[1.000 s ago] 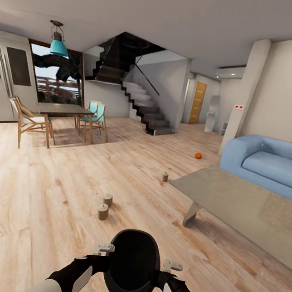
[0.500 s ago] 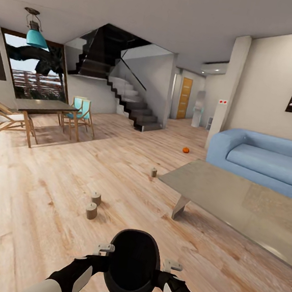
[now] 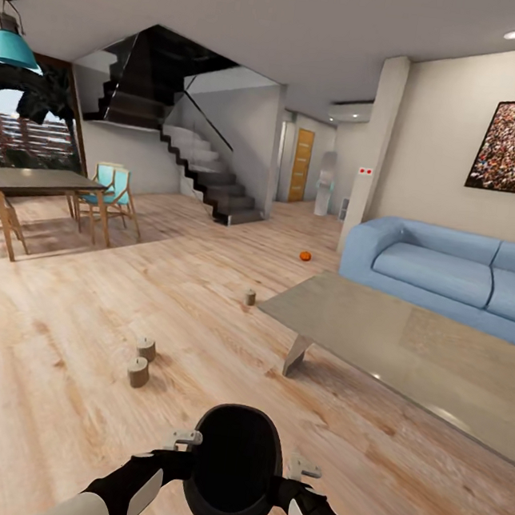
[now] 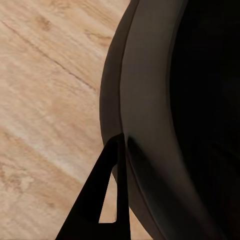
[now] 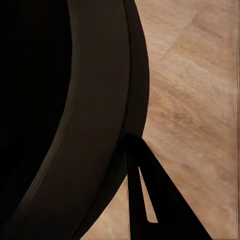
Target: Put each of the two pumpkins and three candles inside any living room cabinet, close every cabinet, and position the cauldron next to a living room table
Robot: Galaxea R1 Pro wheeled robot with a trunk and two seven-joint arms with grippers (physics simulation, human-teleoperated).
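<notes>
cauldron (image 3: 233,468): black, round, open mouth up, held in front of the trunk between both arms, above the wood floor (image 3: 55,394)
left gripper (image 3: 183,439): at the cauldron's left rim; left wrist view has one dark finger (image 4: 107,192) lying along the outer wall of the pot, other finger hidden, so clamped on the rim as far as I can tell
right gripper (image 3: 303,468): at the right rim; right wrist view has one finger (image 5: 150,197) against the outer wall, rim goes between the fingers, reads as gripping
candles: three on the floor; two close together left of centre, (image 3: 138,372) and (image 3: 146,349); third (image 3: 249,297) further off, just beside the table's near corner
pumpkin (image 3: 305,255): one, orange, on the floor far ahead, near the sofa's left end
table (image 3: 338,320): low, pale glossy top, grey angled leg, right of centre, well apart from the cauldron
sofa (image 3: 441,272): light blue, behind the table, against the right wall
dining table (image 3: 25,179): far left, with wooden chairs
stairs (image 3: 211,179): dark, rear centre
</notes>
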